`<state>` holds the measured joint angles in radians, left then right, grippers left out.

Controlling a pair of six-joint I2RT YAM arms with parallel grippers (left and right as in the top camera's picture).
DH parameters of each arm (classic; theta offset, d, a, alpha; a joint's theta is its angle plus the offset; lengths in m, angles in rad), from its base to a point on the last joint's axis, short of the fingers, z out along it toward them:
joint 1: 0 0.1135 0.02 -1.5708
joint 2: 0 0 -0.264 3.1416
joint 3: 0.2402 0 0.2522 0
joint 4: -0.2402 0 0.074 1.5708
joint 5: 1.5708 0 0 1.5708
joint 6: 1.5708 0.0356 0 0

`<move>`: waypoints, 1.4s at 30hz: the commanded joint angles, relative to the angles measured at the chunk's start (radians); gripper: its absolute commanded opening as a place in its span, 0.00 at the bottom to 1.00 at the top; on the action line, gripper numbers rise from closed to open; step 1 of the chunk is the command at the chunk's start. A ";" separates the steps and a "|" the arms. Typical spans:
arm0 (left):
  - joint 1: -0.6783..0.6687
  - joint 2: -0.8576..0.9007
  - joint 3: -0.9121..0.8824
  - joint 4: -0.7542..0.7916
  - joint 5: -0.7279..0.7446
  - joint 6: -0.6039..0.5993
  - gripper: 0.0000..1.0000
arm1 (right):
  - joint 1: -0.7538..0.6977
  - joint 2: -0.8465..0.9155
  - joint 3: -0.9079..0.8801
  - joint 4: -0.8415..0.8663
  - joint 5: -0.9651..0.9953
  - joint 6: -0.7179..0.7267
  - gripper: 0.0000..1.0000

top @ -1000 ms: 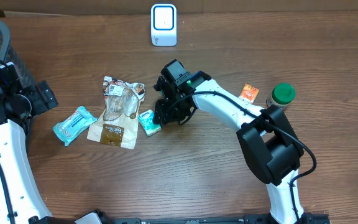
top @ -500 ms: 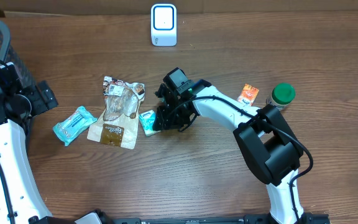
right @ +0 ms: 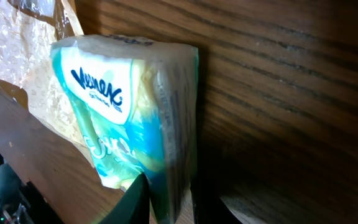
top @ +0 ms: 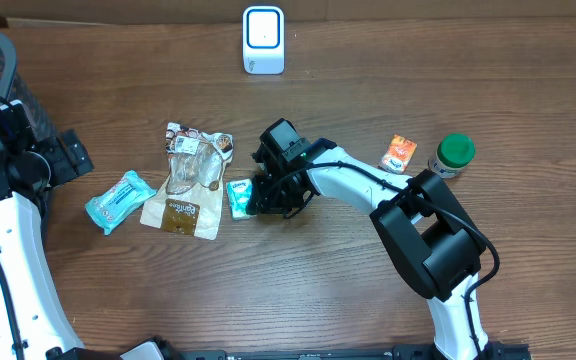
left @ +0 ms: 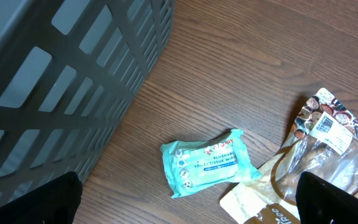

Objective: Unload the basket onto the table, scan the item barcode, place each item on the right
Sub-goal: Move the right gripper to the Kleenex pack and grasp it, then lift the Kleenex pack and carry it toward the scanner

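A small teal and white Kleenex tissue pack (top: 237,196) lies just right of the snack bag. In the right wrist view the tissue pack (right: 129,106) stands on edge, its lower end pinched between my right gripper's (right: 169,202) jaws. From overhead, the right gripper (top: 258,200) is low on the table at the pack's right side. No barcode shows on the pack. The white scanner (top: 263,40) stands at the back centre. My left gripper (left: 182,208) hangs wide open and empty above the table near the basket, over a teal wipes pack (left: 207,160).
A clear and brown snack bag (top: 190,180) lies beside the wipes pack (top: 118,200). A dark mesh basket (left: 55,81) fills the far left. An orange packet (top: 400,152) and a green-lidded jar (top: 455,152) sit behind the right arm.
My right gripper has come down and slightly toward the front onto the tissue pack, and its jaws have closed in on it. The left arm has not moved.
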<state>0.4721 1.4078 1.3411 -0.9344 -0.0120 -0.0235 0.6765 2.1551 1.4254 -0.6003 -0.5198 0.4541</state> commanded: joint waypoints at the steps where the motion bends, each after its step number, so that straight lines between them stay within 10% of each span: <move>1: 0.012 -0.013 0.003 0.004 -0.014 -0.007 1.00 | 0.005 0.002 -0.027 0.017 0.050 0.021 0.26; 4: 0.012 -0.013 0.003 0.004 -0.014 -0.006 1.00 | 0.005 0.002 -0.027 0.043 0.051 0.021 0.29; 9: 0.012 -0.013 0.003 0.004 -0.014 -0.006 1.00 | 0.005 0.001 -0.027 0.039 0.019 0.021 0.04; 31: 0.012 -0.013 0.003 0.004 -0.014 -0.007 1.00 | -0.320 -0.244 -0.003 0.190 -1.050 -0.153 0.04; 42: 0.012 -0.013 0.003 0.004 -0.014 -0.007 1.00 | -0.454 -0.249 -0.003 0.245 -1.050 0.072 0.04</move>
<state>0.4721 1.4078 1.3411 -0.9344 -0.0120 -0.0235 0.2432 1.9224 1.4197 -0.3656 -1.5242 0.4553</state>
